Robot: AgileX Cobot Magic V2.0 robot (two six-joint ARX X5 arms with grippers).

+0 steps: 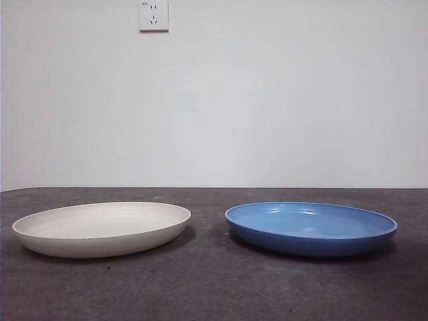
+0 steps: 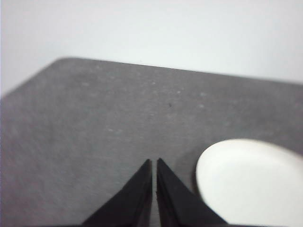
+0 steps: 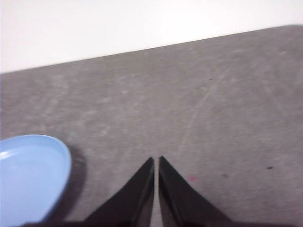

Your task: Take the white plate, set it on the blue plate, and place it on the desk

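Plates are laid side by side on the desk [image 1: 214,287], apart: white plate [image 1: 101,229] beside blue plate [image 1: 311,228], leaving room for a lift. Left gripper [image 2: 155,163] and right gripper [image 3: 156,161] are held clenched, empty, above the desk.
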